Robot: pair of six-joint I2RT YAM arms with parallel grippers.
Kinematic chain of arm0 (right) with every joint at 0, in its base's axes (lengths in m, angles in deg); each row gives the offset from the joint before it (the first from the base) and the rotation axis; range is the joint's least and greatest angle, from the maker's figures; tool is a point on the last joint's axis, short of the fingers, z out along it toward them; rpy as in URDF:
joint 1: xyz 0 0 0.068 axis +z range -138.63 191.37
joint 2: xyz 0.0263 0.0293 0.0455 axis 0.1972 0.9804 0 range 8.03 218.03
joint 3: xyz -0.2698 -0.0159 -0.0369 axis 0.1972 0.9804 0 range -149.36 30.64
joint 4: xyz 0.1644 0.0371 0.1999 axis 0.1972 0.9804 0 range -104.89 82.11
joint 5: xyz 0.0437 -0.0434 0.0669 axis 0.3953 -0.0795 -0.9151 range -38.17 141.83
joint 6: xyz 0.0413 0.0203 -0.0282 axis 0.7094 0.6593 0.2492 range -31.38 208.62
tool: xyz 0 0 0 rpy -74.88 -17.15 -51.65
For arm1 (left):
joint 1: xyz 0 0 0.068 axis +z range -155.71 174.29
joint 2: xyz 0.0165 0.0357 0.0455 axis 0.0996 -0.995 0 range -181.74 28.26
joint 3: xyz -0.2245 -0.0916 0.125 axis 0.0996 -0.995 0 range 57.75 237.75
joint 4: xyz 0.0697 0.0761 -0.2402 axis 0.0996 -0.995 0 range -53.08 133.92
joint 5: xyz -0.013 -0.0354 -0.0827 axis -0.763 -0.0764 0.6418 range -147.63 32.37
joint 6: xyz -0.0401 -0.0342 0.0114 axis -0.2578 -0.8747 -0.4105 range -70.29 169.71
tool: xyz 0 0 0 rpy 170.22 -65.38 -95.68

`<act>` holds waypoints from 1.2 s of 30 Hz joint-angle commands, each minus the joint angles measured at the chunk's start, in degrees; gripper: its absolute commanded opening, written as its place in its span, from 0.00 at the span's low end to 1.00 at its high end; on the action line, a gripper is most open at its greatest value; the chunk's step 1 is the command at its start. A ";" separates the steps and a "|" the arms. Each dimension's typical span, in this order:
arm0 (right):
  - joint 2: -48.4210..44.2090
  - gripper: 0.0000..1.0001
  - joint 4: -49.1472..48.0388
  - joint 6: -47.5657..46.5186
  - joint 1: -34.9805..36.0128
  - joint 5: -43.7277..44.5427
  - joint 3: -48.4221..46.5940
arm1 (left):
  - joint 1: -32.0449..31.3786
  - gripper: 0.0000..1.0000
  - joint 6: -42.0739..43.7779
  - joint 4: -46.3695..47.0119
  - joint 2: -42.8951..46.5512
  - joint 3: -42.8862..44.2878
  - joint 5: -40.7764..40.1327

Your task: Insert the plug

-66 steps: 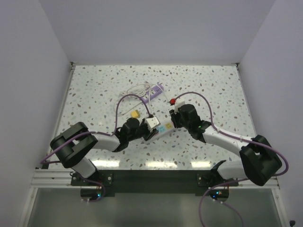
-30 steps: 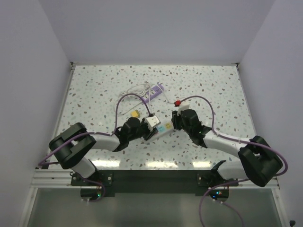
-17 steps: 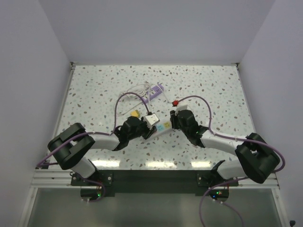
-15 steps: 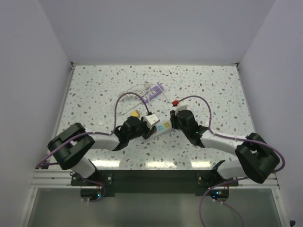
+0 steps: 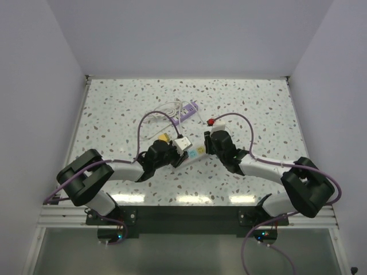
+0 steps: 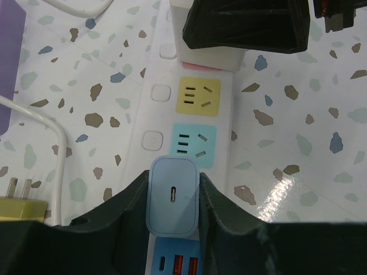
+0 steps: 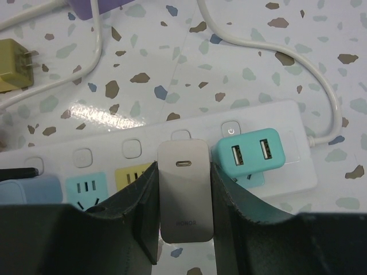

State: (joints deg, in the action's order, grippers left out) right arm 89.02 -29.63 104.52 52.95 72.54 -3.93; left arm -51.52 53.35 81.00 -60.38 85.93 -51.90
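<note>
Plug tally: three on the speckled worktop [image 5: 114,114], one lying loose and two gripped.
Yellow plug [image 6: 17,209]: lay loose on its side to the left of the power strip [image 6: 157,114], prongs bare, clear of the strip.
White cable [image 6: 57,149]: ran beside the yellow plug. Farther back it lay in loops next to a purple box [image 5: 190,109].
Pale blue plug [image 6: 173,197]: stood over the left part of the power strip, between a dark blue USB block [image 6: 172,264] and the cyan socket [image 6: 195,139], with its port facing the wrist camera. Whether its pins were seated could not be told.
Left claw [image 6: 173,183]: narrow, clamped on the pale blue plug, one finger against each flank.
Power strip: white, lying slantwise at mid-worktop. The cyan socket and the yellow socket [image 6: 199,96] were uncovered, each with a small push-button alongside.
Grey plug [image 7: 184,200]: marked HONOR, upright over the strip between the yellow socket and the teal adapter [image 7: 249,153]. A pink edge showed beneath it in the left wrist view. Seating could not be told.
Right claw [image 7: 183,172]: narrow, clamped on the grey plug, one finger on either side.
Teal adapter: two USB ports, seated in the strip just right of the grey plug, near the end where the strip's cord entered.
</note>
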 commanded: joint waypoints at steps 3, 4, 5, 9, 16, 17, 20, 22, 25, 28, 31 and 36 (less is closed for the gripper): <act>6.01 0.00 7.98 8.35 0.69 -1.90 3.71 | 0.27 0.00 -1.09 -1.66 0.84 -1.03 -1.43; 7.50 0.00 7.45 8.79 0.78 -1.81 4.07 | 0.27 0.00 -1.00 -1.66 0.84 -0.94 -1.34; 8.82 0.00 8.58 8.97 2.61 0.28 2.94 | 0.19 0.00 -1.00 -1.57 0.75 -1.03 -1.26; 10.15 0.00 8.59 9.85 3.06 1.08 2.75 | 0.27 0.00 -1.00 -1.57 0.75 -0.94 -1.08; 14.72 0.00 7.71 10.82 4.21 0.74 2.58 | 0.27 0.00 -0.83 -1.48 1.19 -1.20 -0.29; 15.16 0.00 7.54 10.82 4.12 0.65 2.49 | 0.19 0.00 -0.74 -1.48 1.02 -1.12 -0.11; 16.48 0.00 7.01 11.34 4.21 0.04 2.84 | 0.27 0.00 -0.74 -1.48 1.19 -1.11 0.15; 16.92 0.00 6.92 11.52 4.21 -0.14 2.84 | 0.27 0.00 -0.74 -1.48 1.28 -1.20 0.24; 17.27 0.00 7.44 11.70 4.21 -0.76 2.49 | 0.27 0.00 -0.56 -1.57 1.19 -1.11 0.59; 19.46 0.00 9.46 11.61 4.03 -0.93 0.48 | 0.19 0.00 -0.65 -1.66 1.28 -1.11 1.38; 21.14 0.00 9.91 11.43 4.03 -1.55 -0.59 | 0.27 0.00 -0.65 -1.57 1.54 -1.29 1.47; 21.05 0.00 8.15 11.52 4.03 -2.08 0.64 | 0.19 0.00 -0.56 -1.48 1.45 -1.20 1.47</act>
State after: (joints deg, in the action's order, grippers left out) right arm 100.69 -38.02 106.03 56.04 79.17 -8.41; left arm -49.55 53.85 80.67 -59.46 85.17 -54.50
